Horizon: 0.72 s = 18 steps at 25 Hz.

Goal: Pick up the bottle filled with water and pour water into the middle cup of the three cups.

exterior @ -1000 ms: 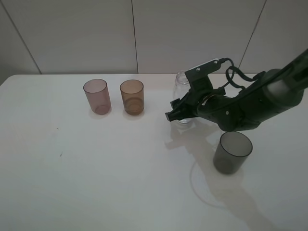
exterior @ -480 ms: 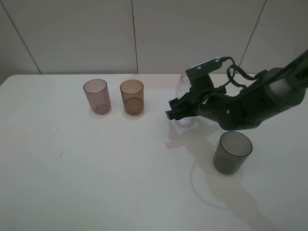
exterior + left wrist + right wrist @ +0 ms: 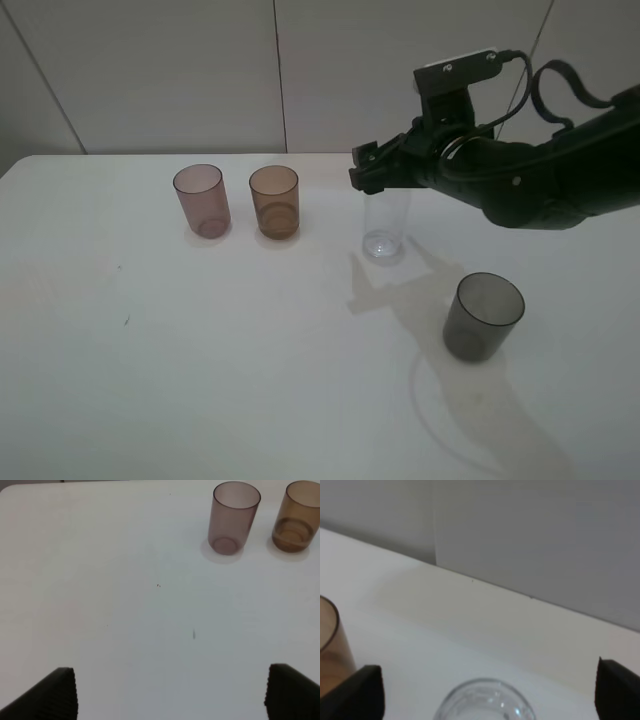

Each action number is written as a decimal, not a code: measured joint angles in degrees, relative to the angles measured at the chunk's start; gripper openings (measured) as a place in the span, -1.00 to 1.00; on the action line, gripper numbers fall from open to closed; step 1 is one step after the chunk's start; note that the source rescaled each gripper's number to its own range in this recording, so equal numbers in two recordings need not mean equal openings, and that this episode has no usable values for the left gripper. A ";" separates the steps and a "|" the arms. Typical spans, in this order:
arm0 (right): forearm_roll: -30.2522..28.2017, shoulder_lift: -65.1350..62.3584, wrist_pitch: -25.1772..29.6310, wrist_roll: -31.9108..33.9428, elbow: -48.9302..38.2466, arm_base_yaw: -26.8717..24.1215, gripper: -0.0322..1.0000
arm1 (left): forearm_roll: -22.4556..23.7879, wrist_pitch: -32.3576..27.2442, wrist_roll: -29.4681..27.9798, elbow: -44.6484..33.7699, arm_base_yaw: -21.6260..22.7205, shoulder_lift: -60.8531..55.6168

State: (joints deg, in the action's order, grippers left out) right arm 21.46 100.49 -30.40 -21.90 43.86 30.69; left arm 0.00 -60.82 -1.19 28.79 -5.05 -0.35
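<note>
The clear bottle (image 3: pixel 385 226) stands upright on the white table, right of the amber-brown middle cup (image 3: pixel 274 202). The pinkish-mauve cup (image 3: pixel 201 200) is left of the amber one, and the smoky-grey cup (image 3: pixel 483 316) stands nearer the front right. My right gripper (image 3: pixel 371 170) is open at the bottle's top and hides its neck. In the right wrist view the bottle's mouth (image 3: pixel 485 702) lies between the wide-apart fingers (image 3: pixel 365 690), with the amber cup's edge (image 3: pixel 330 640) to one side. My left gripper (image 3: pixel 170 695) is open and empty, far from the pink cup (image 3: pixel 235 517) and amber cup (image 3: pixel 300 515).
The white table (image 3: pixel 200 350) runs back to a pale panelled wall (image 3: pixel 150 70). The right arm (image 3: pixel 540 175) reaches in from the right above the grey cup. The left arm does not show in the exterior high view.
My right gripper has risen from beside the bottle's lower body to the level of its neck. The bottle and the cups have stayed in place.
</note>
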 joint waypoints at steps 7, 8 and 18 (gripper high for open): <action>5.16 -11.06 8.25 -2.83 0.00 -0.19 0.47 | 0.00 0.00 0.00 0.00 0.00 0.00; 6.37 -12.70 10.49 -3.27 0.00 -0.46 0.47 | 0.00 0.00 0.00 0.00 0.00 0.00; 3.63 -28.79 42.40 3.65 -0.05 -15.25 0.48 | 0.00 0.00 0.00 0.00 0.00 0.00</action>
State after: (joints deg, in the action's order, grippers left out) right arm 25.09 71.70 11.99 -18.25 43.82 15.44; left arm 0.00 -60.82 -1.19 28.79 -5.05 -0.35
